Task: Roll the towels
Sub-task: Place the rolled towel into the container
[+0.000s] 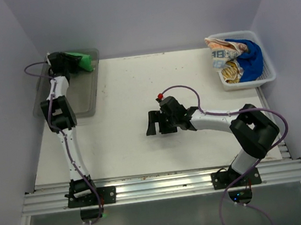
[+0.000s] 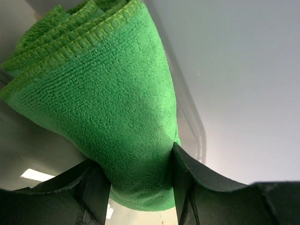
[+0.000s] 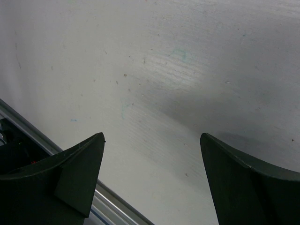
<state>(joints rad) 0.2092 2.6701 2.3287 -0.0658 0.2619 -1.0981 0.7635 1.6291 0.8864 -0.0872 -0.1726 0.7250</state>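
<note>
Pinching one end of the green towel (image 2: 103, 93), the left gripper (image 2: 138, 180) hangs over the far end of the tray (image 1: 82, 102) at far left. The towel sticks out ahead of the fingers, toward the right. The right gripper (image 1: 153, 124), jaws apart over mid-table (image 1: 119, 89), is well apart from it and nearer the other towels (image 1: 235, 57) heaped in the basket (image 1: 268, 77), far right. Only the left wrist view shows the towel's layered edges; both it and the top view show the tray beneath.
</note>
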